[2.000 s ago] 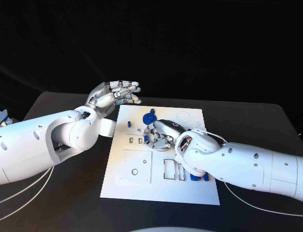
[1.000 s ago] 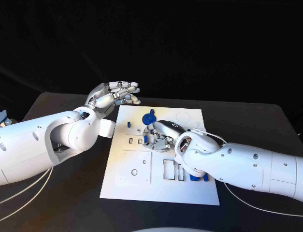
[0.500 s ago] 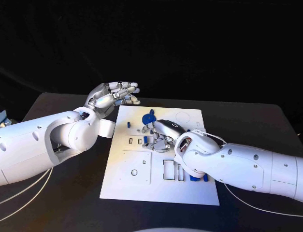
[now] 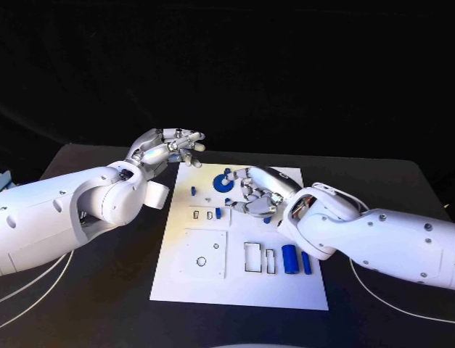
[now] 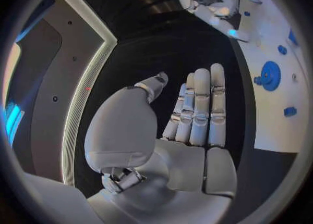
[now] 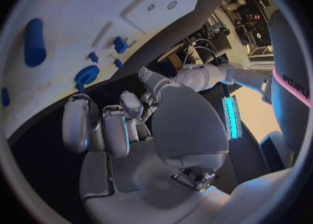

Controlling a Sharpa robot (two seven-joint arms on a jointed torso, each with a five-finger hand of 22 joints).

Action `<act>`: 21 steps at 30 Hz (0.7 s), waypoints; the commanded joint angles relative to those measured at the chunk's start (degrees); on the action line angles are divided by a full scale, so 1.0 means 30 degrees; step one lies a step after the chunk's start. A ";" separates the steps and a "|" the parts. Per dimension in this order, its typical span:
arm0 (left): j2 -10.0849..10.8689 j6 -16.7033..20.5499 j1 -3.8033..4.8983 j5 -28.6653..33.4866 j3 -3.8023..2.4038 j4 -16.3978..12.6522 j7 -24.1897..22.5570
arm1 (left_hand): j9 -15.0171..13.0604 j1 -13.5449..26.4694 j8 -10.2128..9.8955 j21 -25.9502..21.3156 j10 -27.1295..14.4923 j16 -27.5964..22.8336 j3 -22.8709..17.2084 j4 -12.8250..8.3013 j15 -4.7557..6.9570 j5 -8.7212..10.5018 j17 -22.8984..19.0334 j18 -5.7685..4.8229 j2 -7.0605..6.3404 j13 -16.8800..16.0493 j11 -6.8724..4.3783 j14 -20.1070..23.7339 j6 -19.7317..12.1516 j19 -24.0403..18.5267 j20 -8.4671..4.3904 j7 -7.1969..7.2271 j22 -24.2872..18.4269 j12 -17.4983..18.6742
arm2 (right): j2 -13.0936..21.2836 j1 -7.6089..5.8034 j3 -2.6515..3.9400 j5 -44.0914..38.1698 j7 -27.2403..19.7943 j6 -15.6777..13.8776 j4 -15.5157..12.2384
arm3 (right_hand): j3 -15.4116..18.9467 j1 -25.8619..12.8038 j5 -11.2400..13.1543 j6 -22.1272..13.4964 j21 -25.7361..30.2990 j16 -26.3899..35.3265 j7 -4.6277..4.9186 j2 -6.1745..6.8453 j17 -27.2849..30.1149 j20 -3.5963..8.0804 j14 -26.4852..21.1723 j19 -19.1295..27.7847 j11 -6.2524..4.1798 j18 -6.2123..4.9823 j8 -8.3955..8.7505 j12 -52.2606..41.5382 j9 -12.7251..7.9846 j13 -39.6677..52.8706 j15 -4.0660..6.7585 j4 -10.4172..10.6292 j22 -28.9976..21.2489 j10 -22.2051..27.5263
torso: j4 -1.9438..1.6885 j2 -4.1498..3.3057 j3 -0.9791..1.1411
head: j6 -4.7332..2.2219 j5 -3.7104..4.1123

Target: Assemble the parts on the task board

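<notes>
White task board (image 4: pixel 201 279) lying flat on the black table (image 4: pixel 101 319), its long side running away from the robot; near end bears a raised square panel (image 4: pixel 202 252) on the robot's left and two blue cylinders (image 4: pixel 289 255) lying beside pale slots on its right; mid-board, a small blue peg (image 4: pixel 218 213) standing by two small rectangular slots; right hand (image 4: pixel 255 193) over the far half of the board, fingers bent downward and apart, nothing seen in its grasp in the right wrist view; blue gear-like disc (image 4: pixel 223 181) on the board just beside that hand, with a further small blue peg (image 4: pixel 193 191) near the left edge; left hand (image 4: pixel 170 149) raised past the far left corner, off the board, fingers loosely curled, holding nothing
</notes>
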State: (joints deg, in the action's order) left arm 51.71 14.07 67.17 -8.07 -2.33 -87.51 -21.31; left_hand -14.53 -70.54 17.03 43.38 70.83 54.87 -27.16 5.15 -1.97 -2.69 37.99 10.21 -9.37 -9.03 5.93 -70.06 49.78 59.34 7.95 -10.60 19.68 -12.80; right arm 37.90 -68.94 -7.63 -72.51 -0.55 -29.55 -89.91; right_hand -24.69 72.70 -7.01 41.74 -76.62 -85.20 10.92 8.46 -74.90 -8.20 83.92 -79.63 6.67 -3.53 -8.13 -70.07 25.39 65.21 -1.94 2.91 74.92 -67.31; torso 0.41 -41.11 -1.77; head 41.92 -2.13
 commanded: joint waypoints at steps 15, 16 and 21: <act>-0.1848 -0.8814 0.1049 -0.9055 0.0001 0.3009 1.1601 | -0.3993 -0.0056 0.4567 0.7417 -0.1881 0.9470 0.2305 0.3736 0.1292 -0.0055 1.2588 -0.0570 0.1684 -1.2308 -0.1284 -0.5263 -0.0609 0.3555 -0.1443 0.1312 0.7209 -1.4734 | 0.4059 -0.1637 0.0089 0.9656 -0.3843 0.1192 -0.0713 | 0.0267 -0.0371 -0.0072 0.0641 0.1571 0.0791 0.0109 -0.0275 0.0253 0.0154 0.0642 0.0900 -0.0138 -0.0518 -0.0510 0.0470 0.0246 -0.0748 0.0076 0.0692 -0.0375 0.0742 | 0.0225 0.0913 0.0297 | 0.0344 -0.0413; -0.1974 -0.9304 0.1203 -0.9205 0.0002 0.3111 1.2126 | -0.4136 -0.0170 0.4646 0.7170 -0.2498 0.9430 0.2173 0.3782 0.1252 -0.0050 1.2565 -0.0536 0.1781 -1.1571 -0.1227 -0.5264 -0.0888 0.3636 -0.1456 0.1245 0.6886 -1.4085 | 0.4161 -0.1670 0.0089 0.9780 -0.3848 0.1159 -0.0594 | 0.0268 -0.0365 -0.0097 0.0643 0.1604 0.0815 0.0107 -0.0279 0.0301 0.0158 0.0630 0.0917 -0.0141 -0.0526 -0.0518 0.0497 0.0249 -0.0786 0.0079 0.0696 -0.0402 0.0777 | 0.0226 0.0935 0.0319 | 0.0357 -0.0472; -0.2985 -1.1286 0.2356 -1.0232 0.0424 0.3990 1.4454 | -0.4644 0.0400 0.5098 0.9080 -0.2856 0.9145 0.2341 0.3847 0.1214 -0.0042 1.2227 -0.1183 0.1740 -1.1308 -0.1158 -0.5105 -0.1340 0.5951 -0.1478 0.1172 1.0493 -1.3904 | 0.4621 -0.1801 0.0090 1.0249 -0.3851 0.0973 0.0033 | 0.0270 -0.0362 -0.0112 0.0642 0.1643 0.0834 0.0107 -0.0274 0.0338 0.0160 0.0621 0.0942 -0.0143 -0.0536 -0.0521 0.0520 0.0251 -0.0816 0.0080 0.0697 -0.0436 0.0806 | 0.0239 0.1035 0.0465 | 0.0483 -0.0633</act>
State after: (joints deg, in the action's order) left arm 43.43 -11.51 73.75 -34.39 -1.16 -76.05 13.63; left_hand -28.25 -69.84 32.11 69.74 61.74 82.43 -20.41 16.67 1.62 -3.06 74.64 7.07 -4.03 -42.56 2.41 -83.96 45.98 76.31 3.56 -7.16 49.55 -54.15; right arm 51.60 -74.28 -7.37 -45.07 -10.74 -26.85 -90.14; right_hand -23.89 72.00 -7.10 43.40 -71.88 -82.88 11.27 7.76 -73.93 -8.00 83.92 -77.02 6.35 -4.43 -9.50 -68.64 26.08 62.81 -1.94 4.69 73.65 -65.20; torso 1.12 -38.28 -0.72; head 43.20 -3.86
